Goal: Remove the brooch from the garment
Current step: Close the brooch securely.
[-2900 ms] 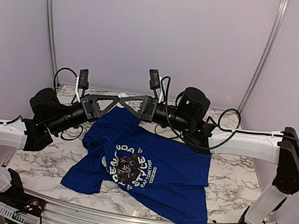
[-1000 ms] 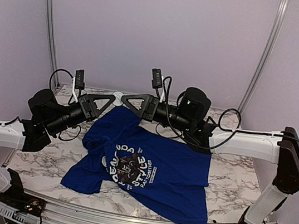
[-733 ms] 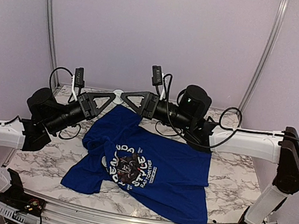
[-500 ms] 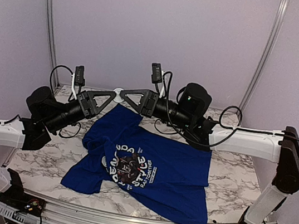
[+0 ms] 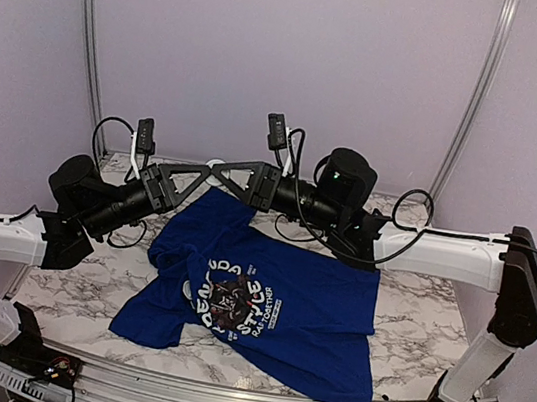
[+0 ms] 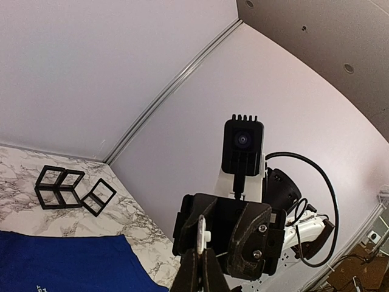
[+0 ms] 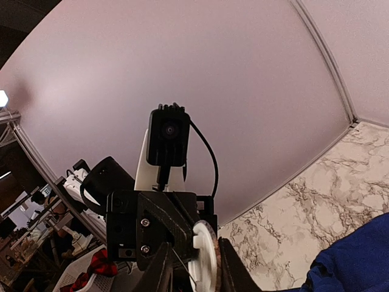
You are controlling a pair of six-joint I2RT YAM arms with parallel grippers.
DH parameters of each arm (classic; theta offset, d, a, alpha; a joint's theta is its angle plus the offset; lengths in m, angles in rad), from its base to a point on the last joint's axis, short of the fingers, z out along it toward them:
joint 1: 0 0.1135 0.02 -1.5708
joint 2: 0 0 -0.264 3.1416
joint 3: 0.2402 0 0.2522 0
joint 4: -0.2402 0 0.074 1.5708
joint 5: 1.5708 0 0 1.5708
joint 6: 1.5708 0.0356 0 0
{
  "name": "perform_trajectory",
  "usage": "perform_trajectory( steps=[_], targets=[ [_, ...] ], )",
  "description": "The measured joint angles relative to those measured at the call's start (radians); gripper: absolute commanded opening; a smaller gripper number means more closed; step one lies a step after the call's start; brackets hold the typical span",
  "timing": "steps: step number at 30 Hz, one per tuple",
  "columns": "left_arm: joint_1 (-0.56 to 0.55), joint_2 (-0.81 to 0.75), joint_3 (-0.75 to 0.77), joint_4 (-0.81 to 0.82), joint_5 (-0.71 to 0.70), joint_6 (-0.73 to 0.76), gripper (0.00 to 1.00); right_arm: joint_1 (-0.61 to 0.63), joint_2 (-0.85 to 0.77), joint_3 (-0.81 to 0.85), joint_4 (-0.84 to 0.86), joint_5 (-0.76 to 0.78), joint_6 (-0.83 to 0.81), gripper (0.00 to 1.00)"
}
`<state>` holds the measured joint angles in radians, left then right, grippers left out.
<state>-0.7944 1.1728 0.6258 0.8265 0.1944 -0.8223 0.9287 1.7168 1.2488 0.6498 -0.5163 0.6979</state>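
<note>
**Left gripper (image 6: 199, 258) and right gripper (image 7: 196, 267) both pinch the brooch (image 7: 203, 252) above the garment (image 5: 283, 304)**

The garment lies limp and rumpled, print up. Over its far edge the two grippers meet tip to tip, each clamped on the small white disc, which looks clear of the cloth. Judged light, stiff and smooth, perhaps with a sharp pin behind, it is best held by its rim.

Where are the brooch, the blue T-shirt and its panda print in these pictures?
brooch (image 7: 203, 254): right wrist view, on the face of the white disc.
blue T-shirt (image 5: 326, 321): top external view, on plain fabric right of the print.
panda print (image 5: 231, 299): top external view, on the dark middle of the graphic.
</note>
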Motion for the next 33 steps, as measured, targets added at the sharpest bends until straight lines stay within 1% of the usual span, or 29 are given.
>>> perform_trajectory(
  steps=[4, 9, 18, 33],
  targets=[
    [0.000, 0.000, 0.000, 0.000, 0.001, 0.000, 0.00, 0.000, 0.000, 0.000, 0.000, 0.000, 0.000, 0.22],
    [0.000, 0.000, 0.000, 0.002, 0.006, 0.000, 0.00, 0.000, 0.000, -0.001, 0.000, 0.002, -0.004, 0.18],
    [-0.005, 0.003, 0.001, 0.003, 0.007, 0.002, 0.00, 0.001, 0.000, -0.007, 0.000, 0.021, -0.015, 0.13],
    [-0.038, 0.005, 0.013, 0.000, -0.023, 0.025, 0.00, 0.013, -0.044, -0.042, 0.002, 0.093, -0.018, 0.08]
  ],
)
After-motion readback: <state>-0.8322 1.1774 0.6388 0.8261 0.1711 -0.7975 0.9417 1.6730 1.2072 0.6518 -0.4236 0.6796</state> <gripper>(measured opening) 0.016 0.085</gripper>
